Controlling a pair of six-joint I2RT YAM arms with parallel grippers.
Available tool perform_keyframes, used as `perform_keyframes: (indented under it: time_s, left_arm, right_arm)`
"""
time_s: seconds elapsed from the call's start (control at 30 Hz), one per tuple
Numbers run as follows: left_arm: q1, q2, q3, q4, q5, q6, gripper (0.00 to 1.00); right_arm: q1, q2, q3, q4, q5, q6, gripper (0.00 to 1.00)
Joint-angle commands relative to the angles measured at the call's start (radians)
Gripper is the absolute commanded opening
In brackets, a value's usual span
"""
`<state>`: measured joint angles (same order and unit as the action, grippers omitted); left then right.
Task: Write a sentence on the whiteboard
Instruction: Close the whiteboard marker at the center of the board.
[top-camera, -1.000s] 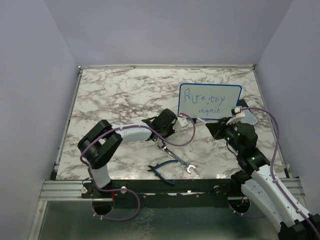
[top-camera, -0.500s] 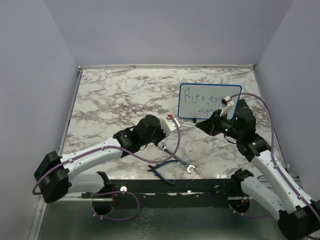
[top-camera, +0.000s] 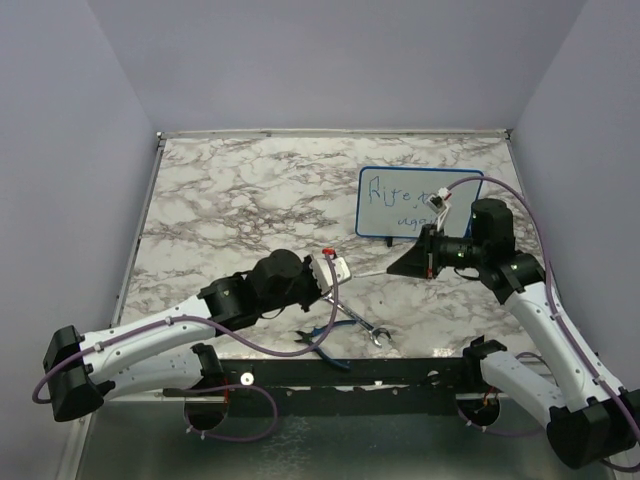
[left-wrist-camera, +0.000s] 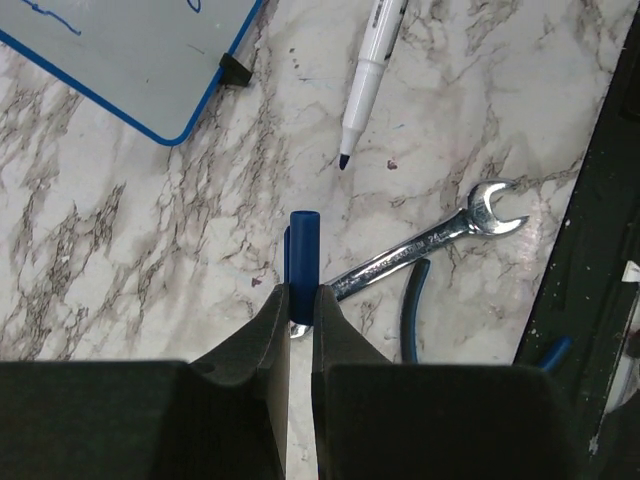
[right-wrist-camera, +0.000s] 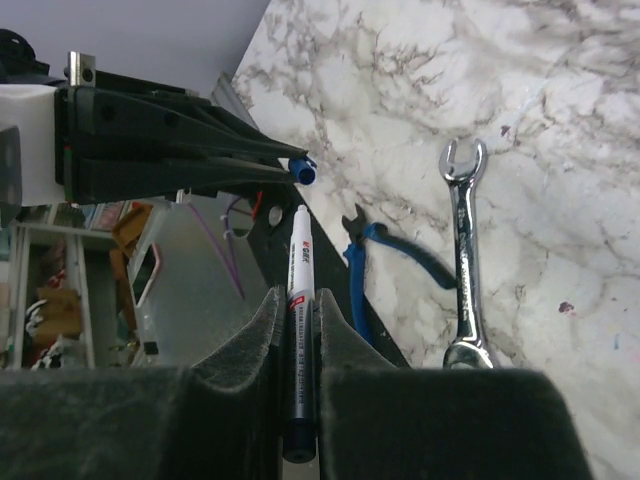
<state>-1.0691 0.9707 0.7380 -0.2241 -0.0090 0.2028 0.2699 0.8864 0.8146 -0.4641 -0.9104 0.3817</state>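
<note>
Handwriting in thin dark blue, the sentence (top-camera: 385, 190), runs in two short lines across the small rectangular whiteboard (top-camera: 400, 205) with a thin blue frame and rounded corners. The board lies flat near the far right corner of the marble-patterned table surface (top-camera: 230, 190), and the right arm hides part of the writing. The right gripper (right-wrist-camera: 297, 295), with its jaws clamped on a white marker pen (right-wrist-camera: 298, 255), hangs just in front of the board's near edge. The pen's bare tip points left at the left gripper (left-wrist-camera: 300, 295), whose jaws pinch a dark blue pen cap (left-wrist-camera: 303, 245). Tip and cap are apart. A silver open-ended wrench (top-camera: 352, 318) and blue-handled pliers (top-camera: 322, 342) lie by the near edge.
</note>
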Motion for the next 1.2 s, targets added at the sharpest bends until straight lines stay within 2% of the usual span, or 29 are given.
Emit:
perform_keyframes:
  time_s: [0.0, 0.13, 0.5, 1.17]
  left_arm:
    - [-0.027, -0.035, -0.017, -0.014, 0.077, -0.017, 0.00]
    - [-0.055, -0.034, -0.019, -0.015, 0.094, -0.014, 0.00]
    - [-0.078, -0.035, -0.018, -0.018, 0.085, -0.005, 0.00]
    - [-0.105, -0.054, -0.012, -0.036, 0.096, 0.002, 0.00]
  right_arm:
    - [-0.001, 0.011, -0.010, -0.141, -0.127, -0.039, 0.01]
    - [-0.001, 0.000, -0.023, -0.103, -0.137, -0.003, 0.01]
    - [-0.001, 0.042, -0.009, -0.166, -0.148, -0.070, 0.01]
    - [-0.002, 0.025, -0.009, -0.152, -0.147, -0.058, 0.01]
